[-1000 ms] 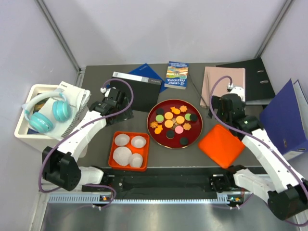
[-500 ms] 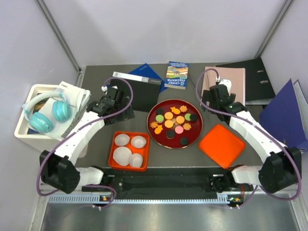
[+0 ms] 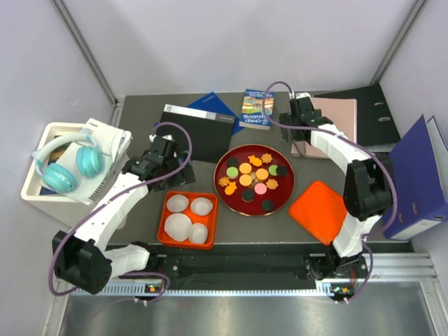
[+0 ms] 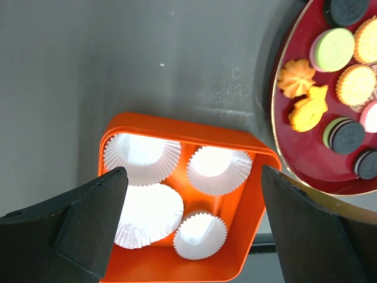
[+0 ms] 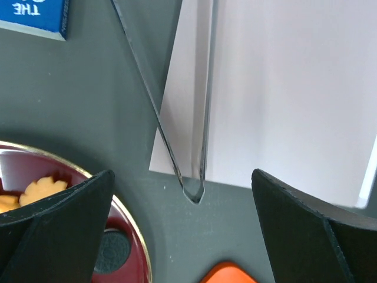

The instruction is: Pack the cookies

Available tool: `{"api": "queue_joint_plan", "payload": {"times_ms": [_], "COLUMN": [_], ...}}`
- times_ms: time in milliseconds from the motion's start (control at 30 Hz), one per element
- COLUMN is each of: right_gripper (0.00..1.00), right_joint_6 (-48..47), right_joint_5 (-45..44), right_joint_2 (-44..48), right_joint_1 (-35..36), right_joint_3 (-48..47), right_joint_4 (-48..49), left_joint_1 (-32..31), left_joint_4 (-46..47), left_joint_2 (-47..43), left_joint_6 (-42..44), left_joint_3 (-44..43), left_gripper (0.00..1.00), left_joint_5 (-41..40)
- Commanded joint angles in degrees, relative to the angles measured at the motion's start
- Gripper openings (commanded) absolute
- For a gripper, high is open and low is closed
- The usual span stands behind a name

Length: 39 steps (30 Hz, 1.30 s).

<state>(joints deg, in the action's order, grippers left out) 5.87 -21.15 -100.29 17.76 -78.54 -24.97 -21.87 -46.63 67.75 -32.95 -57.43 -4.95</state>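
Observation:
The cookies (image 3: 252,178) lie on a round red plate (image 3: 227,194) mid-table: black, green, orange, yellow and pink discs and orange flower shapes. An orange box (image 3: 168,219) holding several white paper cups (image 3: 178,226) sits to the plate's left. My left gripper (image 3: 165,173) is open and empty just behind that box. In the left wrist view my left gripper (image 4: 191,177) hangs above the box (image 4: 253,194), with some of the cookies (image 4: 306,109) at the right. My right gripper (image 3: 297,126) is open and empty behind the plate. In the right wrist view it (image 5: 181,177) is over grey metal tongs (image 5: 193,188).
An orange lid (image 3: 322,212) lies right of the plate. A pink folder (image 3: 334,119), black binder (image 3: 374,112) and blue binder (image 3: 420,175) are at the back right. Books (image 3: 255,108) and a black notebook (image 3: 199,136) lie behind. A white bin with headphones (image 3: 66,164) stands left.
My right arm has swung from beside the orange lid to the back, over the pink folder's corner. My left gripper has moved a little nearer, toward the orange box.

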Motion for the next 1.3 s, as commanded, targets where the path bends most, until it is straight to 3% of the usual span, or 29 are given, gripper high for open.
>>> {"api": "queue_joint_plan", "payload": {"times_ms": [0,467,1267], "right_gripper": [0.99,0.99,0.99], "right_joint_6": [-2.4,-1.8,6.3], "right_joint_5": [3.7,11.2,10.0], "right_joint_2": [-3.4,-11.6,-24.9], "right_joint_1": [-2.4,-4.6,-6.2], "right_joint_3": [-5.9,-11.0,-21.7], "right_joint_4": [1.9,2.2,-5.2], "left_joint_1": [-0.3,-0.3,-0.3], "left_joint_4": [1.7,3.5,2.4], "left_joint_2": [-1.9,0.4,2.3], "left_joint_6": [1.8,2.1,1.7], "left_joint_3": [0.8,0.7,0.8], "left_gripper": [0.99,0.99,0.99], "left_joint_5": [0.8,2.8,-0.2]}}
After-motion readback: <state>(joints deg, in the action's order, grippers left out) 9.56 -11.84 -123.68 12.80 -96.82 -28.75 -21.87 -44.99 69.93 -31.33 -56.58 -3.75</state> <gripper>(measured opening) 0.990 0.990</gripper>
